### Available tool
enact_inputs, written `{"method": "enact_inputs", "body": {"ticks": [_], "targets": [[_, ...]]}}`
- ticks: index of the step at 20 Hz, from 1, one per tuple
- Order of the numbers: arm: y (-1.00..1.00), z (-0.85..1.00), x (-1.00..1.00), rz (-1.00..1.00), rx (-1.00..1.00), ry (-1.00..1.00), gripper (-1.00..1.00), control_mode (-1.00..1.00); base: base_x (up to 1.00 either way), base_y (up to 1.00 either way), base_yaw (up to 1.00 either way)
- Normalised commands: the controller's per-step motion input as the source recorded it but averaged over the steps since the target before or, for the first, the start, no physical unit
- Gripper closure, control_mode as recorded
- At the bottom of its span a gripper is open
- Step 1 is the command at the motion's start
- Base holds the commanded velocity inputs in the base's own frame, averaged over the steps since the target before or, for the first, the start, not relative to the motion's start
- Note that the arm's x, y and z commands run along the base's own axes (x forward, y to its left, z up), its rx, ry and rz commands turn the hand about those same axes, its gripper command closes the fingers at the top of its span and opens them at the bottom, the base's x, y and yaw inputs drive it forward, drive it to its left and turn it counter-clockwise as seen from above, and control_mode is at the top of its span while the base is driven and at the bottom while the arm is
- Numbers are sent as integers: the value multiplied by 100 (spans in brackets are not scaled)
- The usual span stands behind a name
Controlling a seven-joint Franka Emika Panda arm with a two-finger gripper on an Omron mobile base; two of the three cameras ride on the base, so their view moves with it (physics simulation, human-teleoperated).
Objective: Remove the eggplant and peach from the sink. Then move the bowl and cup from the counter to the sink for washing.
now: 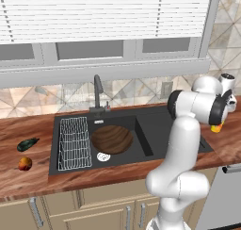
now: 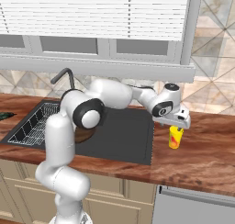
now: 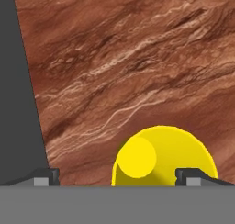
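The yellow cup [image 2: 175,137] stands upright on the wooden counter right of the sink [image 2: 124,136]. My gripper [image 2: 178,126] hangs open just above its rim. In the hand view the cup [image 3: 160,156] is seen from above, with the right fingertip over its mouth, and the gripper [image 3: 121,177] touches nothing. The brown wooden bowl [image 1: 111,139] lies in the black sink's [image 1: 155,130] basin. On the counter left of the sink lie the dark eggplant [image 1: 27,143] and the orange-red peach [image 1: 25,163]. The arm hides most of the cup [image 1: 216,128] in the left base view.
A wire rack [image 1: 74,143] fills the left part of the sink, and a silver drain [image 1: 103,156] sits in front of the bowl. The dark faucet [image 1: 97,94] rises behind the basin. A wall outlet [image 1: 166,89] and the window sill are behind the counter.
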Motion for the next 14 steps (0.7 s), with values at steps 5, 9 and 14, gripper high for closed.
{"method": "enact_inputs", "body": {"ticks": [5,9,14], "targets": [[-4,-9,6,0,0,1,-100,-100,0,0,0],[-5,-9,7,0,0,1,-100,-100,0,0,0],[-5,-9,8,0,0,1,-100,-100,0,0,0]]}}
